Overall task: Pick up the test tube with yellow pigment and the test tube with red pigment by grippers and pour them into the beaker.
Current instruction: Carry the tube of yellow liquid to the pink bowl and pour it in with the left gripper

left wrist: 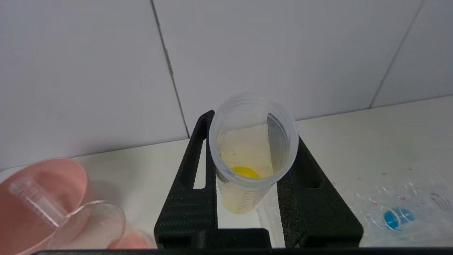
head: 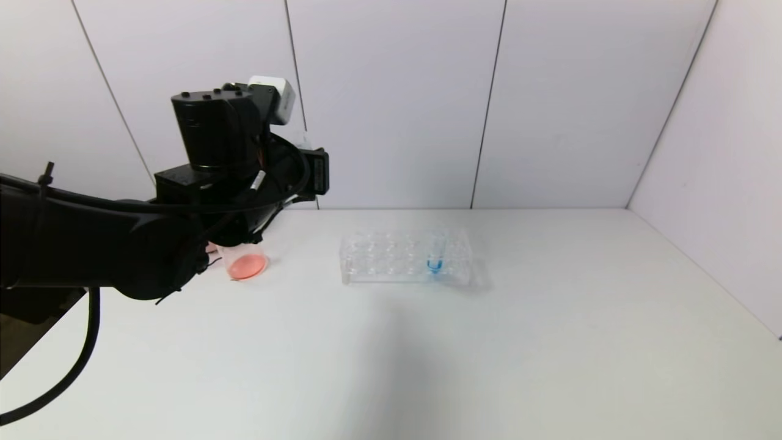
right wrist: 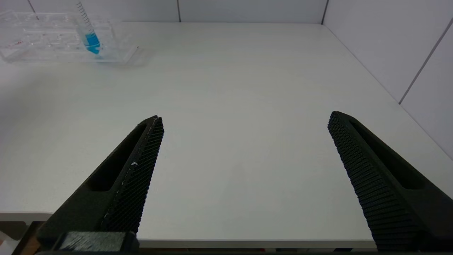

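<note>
One tube, the test tube with yellow pigment (left wrist: 253,156), sits clamped in the left claw (left wrist: 247,184), raised near the beaker (left wrist: 106,226), presumably for pouring. Right claw (right wrist: 244,170) idles with jaws apart over the table (right wrist: 247,88).

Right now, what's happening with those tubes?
Left gripper shut on clear yellow-liquid test tube, raised near clear beaker. Right gripper open, idle. Nothing obstructing.
</note>
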`<action>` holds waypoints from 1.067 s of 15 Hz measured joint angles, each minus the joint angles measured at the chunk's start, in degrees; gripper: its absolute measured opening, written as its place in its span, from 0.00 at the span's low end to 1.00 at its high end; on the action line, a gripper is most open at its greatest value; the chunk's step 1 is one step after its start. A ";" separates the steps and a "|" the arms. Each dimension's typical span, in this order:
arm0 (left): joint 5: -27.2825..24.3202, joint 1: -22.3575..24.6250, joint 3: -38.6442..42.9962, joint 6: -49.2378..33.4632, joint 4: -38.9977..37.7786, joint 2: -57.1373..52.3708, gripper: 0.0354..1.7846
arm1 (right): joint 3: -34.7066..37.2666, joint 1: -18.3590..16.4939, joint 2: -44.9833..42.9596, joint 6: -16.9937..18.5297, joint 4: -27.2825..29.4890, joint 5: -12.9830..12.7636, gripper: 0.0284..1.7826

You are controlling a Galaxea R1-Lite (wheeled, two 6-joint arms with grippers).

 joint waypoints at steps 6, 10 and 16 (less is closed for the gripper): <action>-0.52 10.12 -1.13 -0.33 3.67 -1.27 0.26 | 0.00 0.00 0.00 0.00 0.00 -0.02 0.95; -0.78 17.05 -2.99 -0.52 6.03 -1.22 0.26 | 0.00 0.00 0.00 0.00 0.00 0.00 0.95; -1.61 27.61 -1.99 -0.44 6.23 -0.80 0.26 | 0.00 0.00 0.00 0.00 0.00 0.00 0.95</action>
